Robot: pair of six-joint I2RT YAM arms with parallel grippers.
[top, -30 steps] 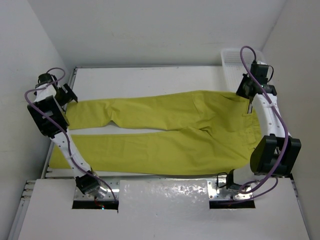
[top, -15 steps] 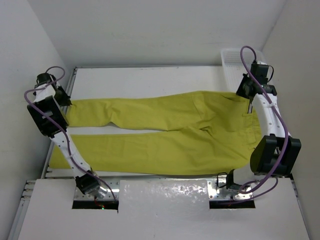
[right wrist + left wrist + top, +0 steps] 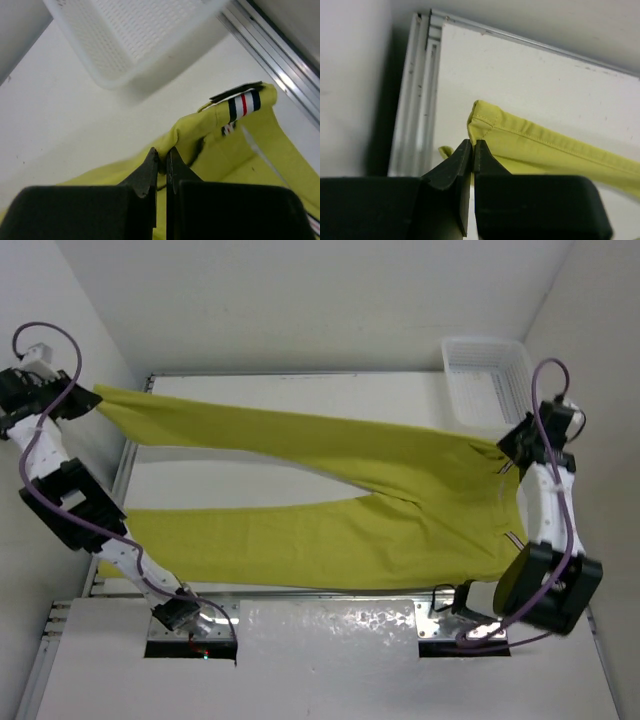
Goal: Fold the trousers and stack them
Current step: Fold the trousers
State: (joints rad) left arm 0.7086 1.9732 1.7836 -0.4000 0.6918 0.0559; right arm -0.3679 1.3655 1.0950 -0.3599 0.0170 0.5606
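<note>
The trousers [image 3: 400, 480] are matt woven cloth (stitched seams, striped ribbon trim at the waistband). The basket [image 3: 487, 375] is white perforated plastic. The worktop [image 3: 300, 392] looks smooth, matt white, edged by a dull metal rail [image 3: 415, 100].

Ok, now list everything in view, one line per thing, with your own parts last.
trousers: one pair, mustard yellow-green, spread across the table with the waist to the right and the far leg stretched to the far-left corner
basket: one, white plastic mesh, far-right corner
table: one, white, under the garment
arms: two, white with black joints and purple cables, at the left and right sides
left gripper: one, black, shut on the far leg's hem
right gripper: one, black, shut on the waistband
</note>
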